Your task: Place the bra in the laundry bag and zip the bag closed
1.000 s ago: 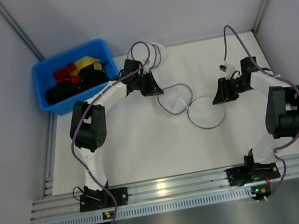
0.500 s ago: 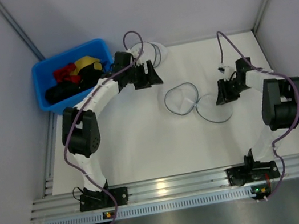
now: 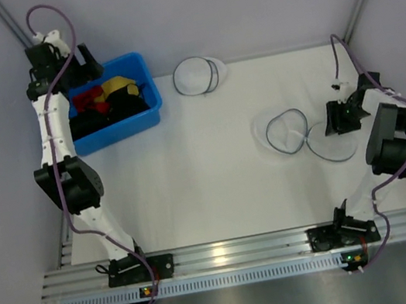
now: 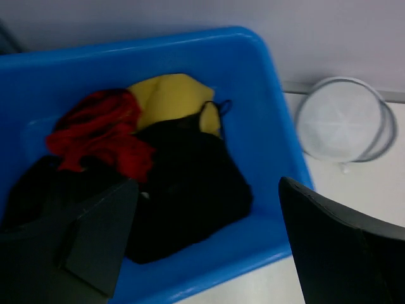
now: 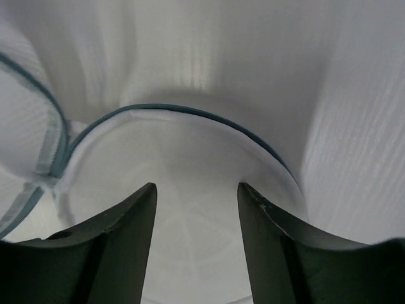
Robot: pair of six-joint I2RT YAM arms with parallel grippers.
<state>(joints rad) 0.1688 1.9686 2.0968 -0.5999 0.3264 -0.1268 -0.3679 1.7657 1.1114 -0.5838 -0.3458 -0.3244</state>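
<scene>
The bra (image 4: 190, 190) is a black heap with a thin strap, lying in the blue bin (image 4: 278, 126) beside a red and a yellow garment; from above, the bra (image 3: 128, 94) shows in front of the yellow one. My left gripper (image 4: 209, 253) hangs open above the bin, holding nothing; in the top view the left gripper (image 3: 87, 64) is at the bin's (image 3: 151, 118) far left corner. The laundry bag (image 3: 287, 131) lies open on the table's right side as two hooped halves. My right gripper (image 3: 336, 119) stands open with its fingers astride the right half (image 5: 196, 164).
A whiter round mesh case (image 3: 196, 76) lies at the back of the table, right of the bin; the left wrist view shows the same case (image 4: 345, 120). Grey walls close in on the left and right. The right arm's elbow is near the table's right edge.
My left gripper let go of the bag, opened wide and swung from the table's middle to above the bin. The right gripper dragged the bag to the right, then widened its jaws.
</scene>
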